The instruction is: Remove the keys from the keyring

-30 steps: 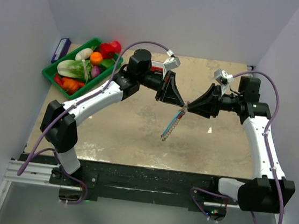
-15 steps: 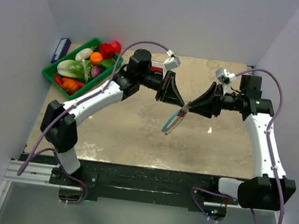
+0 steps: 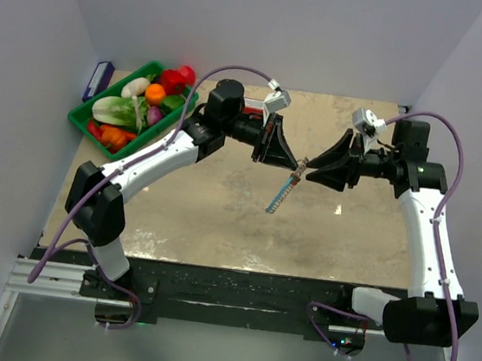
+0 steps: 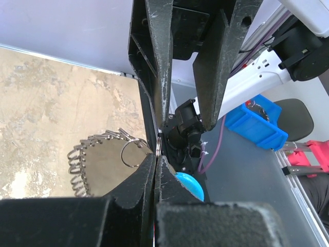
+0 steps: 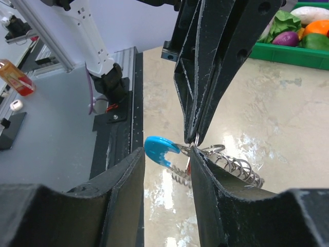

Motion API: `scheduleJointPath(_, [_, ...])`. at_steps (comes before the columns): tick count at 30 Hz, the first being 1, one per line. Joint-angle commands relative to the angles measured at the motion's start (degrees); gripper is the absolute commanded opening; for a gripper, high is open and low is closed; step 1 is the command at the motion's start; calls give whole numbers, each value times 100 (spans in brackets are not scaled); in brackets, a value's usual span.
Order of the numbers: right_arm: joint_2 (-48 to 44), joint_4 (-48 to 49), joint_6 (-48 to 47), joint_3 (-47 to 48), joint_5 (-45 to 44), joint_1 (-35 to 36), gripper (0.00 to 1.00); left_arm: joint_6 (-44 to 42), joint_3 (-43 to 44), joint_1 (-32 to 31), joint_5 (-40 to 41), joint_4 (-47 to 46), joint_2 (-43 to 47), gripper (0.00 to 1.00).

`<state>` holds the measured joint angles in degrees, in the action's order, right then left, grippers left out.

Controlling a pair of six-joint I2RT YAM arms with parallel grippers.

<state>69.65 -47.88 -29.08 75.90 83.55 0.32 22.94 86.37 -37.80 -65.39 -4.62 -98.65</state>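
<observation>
Above table [image 3: 219,222], my left gripper [image 3: 298,163] pinches keyring [image 3: 282,194] tight; right gripper [image 3: 310,165] gapes empty alongside; keys [image 4: 82,159] all strung, none removed.

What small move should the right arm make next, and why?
Probably ease the right gripper forward and close it on one of the keys just beside the left gripper. The left gripper is shut on the top of the keyring, which hangs in the air, while the right one is open just short of it, gripping nothing.
</observation>
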Motion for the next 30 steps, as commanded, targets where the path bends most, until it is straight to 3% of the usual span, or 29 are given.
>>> scheduleJointPath(1, [75,296,192,-66,100,-14,44,140,188,-8,-88,-363,109,0])
scheduleJointPath(9, [277,130,34,-14,241,-14,41,861,-58,-8,-378,-1225,39,0])
scheduleJointPath(12, [400,-342,-334,109,355,-6,41,949,-103,-17,-387,-1366,13,0])
scheduleJointPath(17, [646,-1688,-1758,575,522,-14,40,914,-111,-25,-308,-1313,13,0])
scheduleJointPath(30, [515,-1918,-1943,777,355,-23,39,352,-15,-17,70,-619,65,0])
